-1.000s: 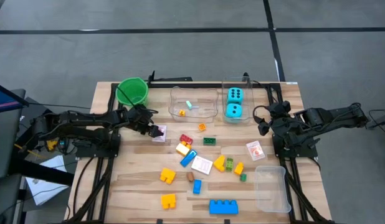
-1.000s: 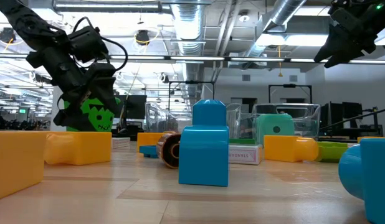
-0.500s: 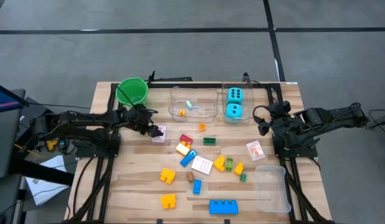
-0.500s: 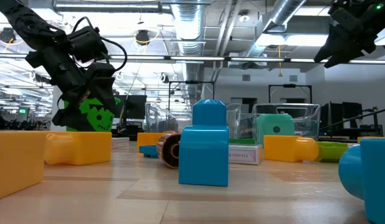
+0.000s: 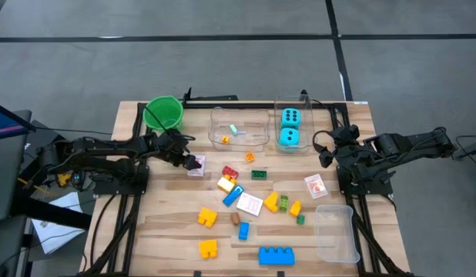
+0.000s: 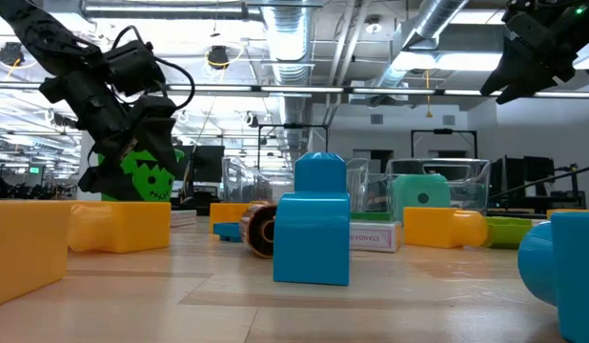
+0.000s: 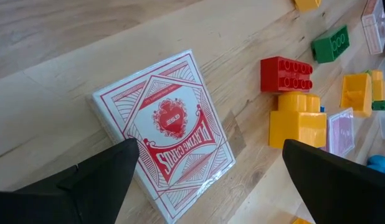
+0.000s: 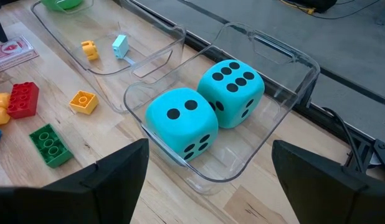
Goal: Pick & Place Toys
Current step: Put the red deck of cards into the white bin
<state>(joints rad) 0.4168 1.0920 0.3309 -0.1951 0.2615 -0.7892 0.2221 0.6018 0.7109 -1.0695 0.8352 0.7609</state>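
A pink-and-white playing-card pack [image 7: 167, 130] lies flat on the table, left of centre in the high view [image 5: 197, 165]. My left gripper [image 7: 205, 180] is open just above it, one finger on either side, touching nothing; it also shows in the high view [image 5: 188, 160]. Red [image 7: 286, 73], yellow [image 7: 297, 124] and green [image 7: 331, 43] blocks lie beyond the pack. Two cyan dice [image 8: 180, 121] [image 8: 231, 84] sit in a clear tub [image 8: 292, 118]. My right gripper [image 5: 326, 154] is open and empty, held above the table near that tub.
A green bucket [image 5: 164, 112] stands at the far left. A second clear tub [image 5: 238, 131] holds a few small pieces. A third tub [image 5: 336, 232] stands near right. Loose blocks and two more cards [image 5: 249, 204] [image 5: 316, 185] lie mid-table; a blue block [image 5: 276, 255] lies near the front.
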